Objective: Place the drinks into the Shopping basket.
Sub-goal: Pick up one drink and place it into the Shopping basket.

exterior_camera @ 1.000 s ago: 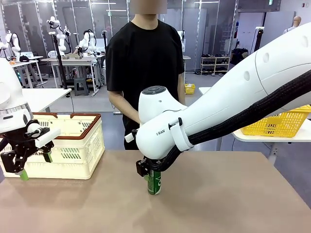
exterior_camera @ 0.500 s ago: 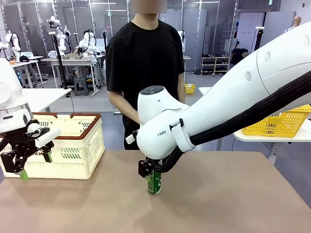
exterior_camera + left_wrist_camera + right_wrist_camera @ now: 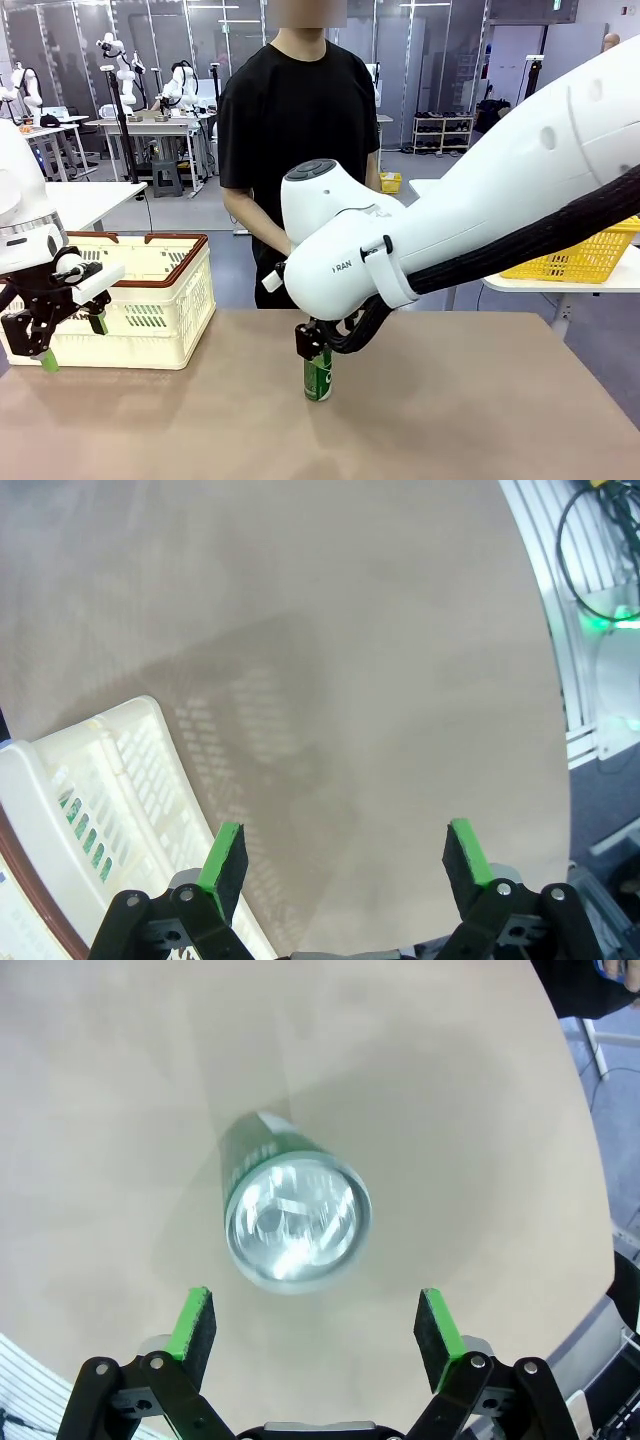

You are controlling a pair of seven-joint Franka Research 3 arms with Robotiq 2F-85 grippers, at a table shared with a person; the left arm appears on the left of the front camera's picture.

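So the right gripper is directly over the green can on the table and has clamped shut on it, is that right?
Not quite. The right gripper is over the green can on the table, but it is open, not clamped shut. The right wrist view shows its green pads spread wide, with the can's top beyond them and untouched.

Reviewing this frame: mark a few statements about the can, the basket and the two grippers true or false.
1. The green can stands upright on the table. True.
2. The right gripper is clamped on the green can. False: its fingers stand open over the can, not touching it.
3. The left gripper holds a blue can. False: it is open and empty, next to the Shopping basket.
4. The Shopping basket sits at the robot's left side of the table. True.
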